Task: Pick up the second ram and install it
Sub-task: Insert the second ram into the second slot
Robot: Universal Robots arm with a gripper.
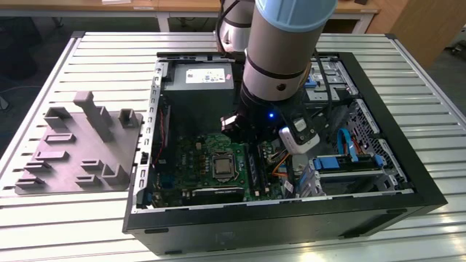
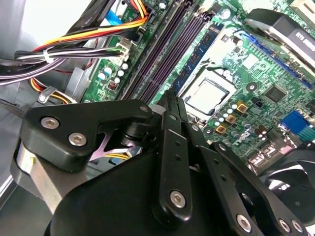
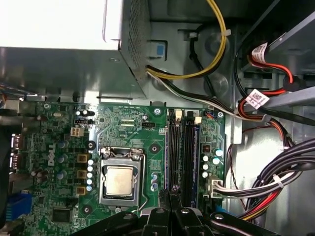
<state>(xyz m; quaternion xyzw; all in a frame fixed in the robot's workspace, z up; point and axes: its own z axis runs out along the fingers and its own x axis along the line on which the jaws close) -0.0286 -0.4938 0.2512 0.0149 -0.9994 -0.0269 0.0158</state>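
exterior view: your arm (image 1: pixel 280 60) was down inside the case (image 1: pixel 291 215) | both wrist views: gripper (image 2: pixel 170 98) (image 3: pixel 170 196) hung just above the slots (image 3: pixel 179 147), fingertips pinched together, couldn't tell if anything sat between them | second wrist view: a ram (image 2: pixel 197 56) stood seated on the slots' CPU (image 2: pixel 206 96) side

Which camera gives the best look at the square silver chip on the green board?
The first wrist view: the silver chip is seen face-on and unobstructed. The second wrist view shows the chip whole but at a slant. The exterior view shows the chip from farther away.
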